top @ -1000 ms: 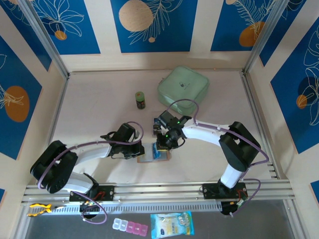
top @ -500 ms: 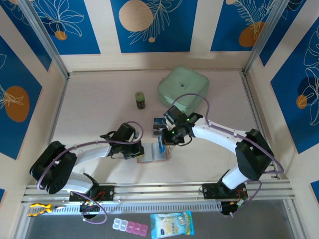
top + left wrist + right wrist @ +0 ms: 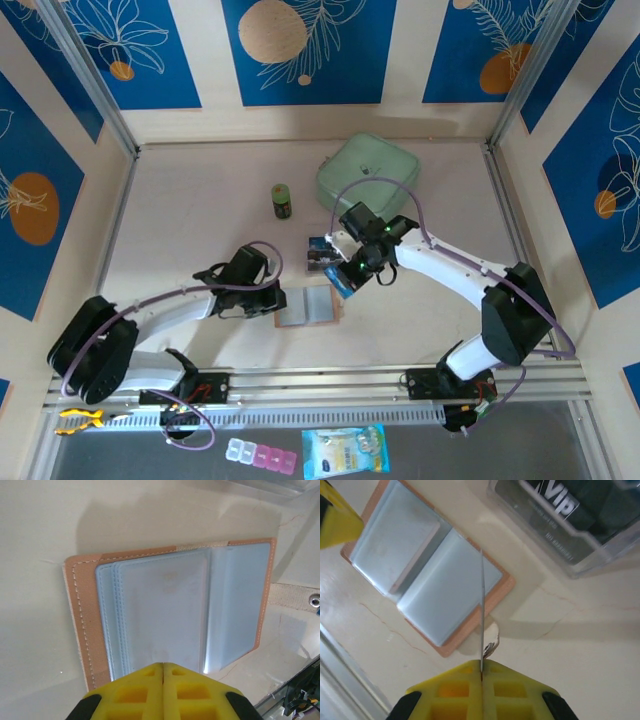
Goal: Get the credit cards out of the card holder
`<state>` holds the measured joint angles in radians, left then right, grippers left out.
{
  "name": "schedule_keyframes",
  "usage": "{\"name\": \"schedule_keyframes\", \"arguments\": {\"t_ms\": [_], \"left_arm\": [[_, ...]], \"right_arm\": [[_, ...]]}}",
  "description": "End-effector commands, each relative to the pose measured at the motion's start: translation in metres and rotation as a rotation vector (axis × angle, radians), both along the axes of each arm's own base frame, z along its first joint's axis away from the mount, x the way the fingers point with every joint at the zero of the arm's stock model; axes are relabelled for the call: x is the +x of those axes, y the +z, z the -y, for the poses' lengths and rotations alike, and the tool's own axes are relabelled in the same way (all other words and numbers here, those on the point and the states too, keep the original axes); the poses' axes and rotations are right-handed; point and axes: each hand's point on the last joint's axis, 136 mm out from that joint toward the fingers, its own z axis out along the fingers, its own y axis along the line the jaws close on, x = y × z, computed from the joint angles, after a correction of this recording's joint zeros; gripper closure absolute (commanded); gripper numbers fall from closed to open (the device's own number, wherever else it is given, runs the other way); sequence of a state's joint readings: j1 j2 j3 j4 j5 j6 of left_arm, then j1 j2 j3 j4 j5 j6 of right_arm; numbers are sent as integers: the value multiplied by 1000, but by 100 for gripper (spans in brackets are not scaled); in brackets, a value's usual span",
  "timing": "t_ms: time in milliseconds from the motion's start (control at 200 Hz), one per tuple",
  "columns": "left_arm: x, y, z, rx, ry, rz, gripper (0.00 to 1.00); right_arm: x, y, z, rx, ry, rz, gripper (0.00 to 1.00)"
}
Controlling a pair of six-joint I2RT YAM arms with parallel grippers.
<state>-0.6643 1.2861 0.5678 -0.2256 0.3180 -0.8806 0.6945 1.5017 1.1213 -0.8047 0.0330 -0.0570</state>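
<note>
**A:** What is the setting?

**B:** A booth with blue leaf-printed wall panels around a pale cream bench (image 3: 200,230). Beyond the right pincer (image 3: 345,279) sits a big mint-green zip case (image 3: 367,172).

**A:** And the wallet?

**B:** The flat pinkish-tan leather card holder (image 3: 305,306) lies open just below the right pincer, on its near side. Its grey see-through pockets face up. The left pincer (image 3: 163,672), fingers together and empty, hangs over the holder's left edge. I cannot tell whether it presses down.

**A:** What has changed?

**B:** A second ago the right pincer was down on the card holder. Now it has lifted clear and swung towards the small clear plastic box (image 3: 565,520) with dark printed cards inside. It is clamped on a thin teal plastic credit card (image 3: 482,605), seen edge-on between its fingers.

**A:** Meaning?

**B:** One card is out. From the left wrist the pockets look pale and empty, so this may be the last. I'd judge it goes down near that box next.
</note>
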Motion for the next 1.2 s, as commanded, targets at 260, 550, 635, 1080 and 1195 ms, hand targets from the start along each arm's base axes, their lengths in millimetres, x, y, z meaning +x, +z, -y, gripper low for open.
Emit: {"name": "schedule_keyframes", "arguments": {"t_ms": [260,550,635,1080,1195], "left_arm": [[0,21,-27,37,75,101,83],[-3,22,-37,30,118,112,81],[-4,21,-37,29,117,106,80],[-4,17,-41,39,129,86,80],[-3,18,-41,38,132,88,80]], "right_arm": [[44,38,4,-105,378,222,100],[80,44,-7,-64,509,220,100],[89,46,-12,-51,534,206,100],[114,26,-21,-43,612,137,100],[117,17,-21,-45,618,110,100]]}}
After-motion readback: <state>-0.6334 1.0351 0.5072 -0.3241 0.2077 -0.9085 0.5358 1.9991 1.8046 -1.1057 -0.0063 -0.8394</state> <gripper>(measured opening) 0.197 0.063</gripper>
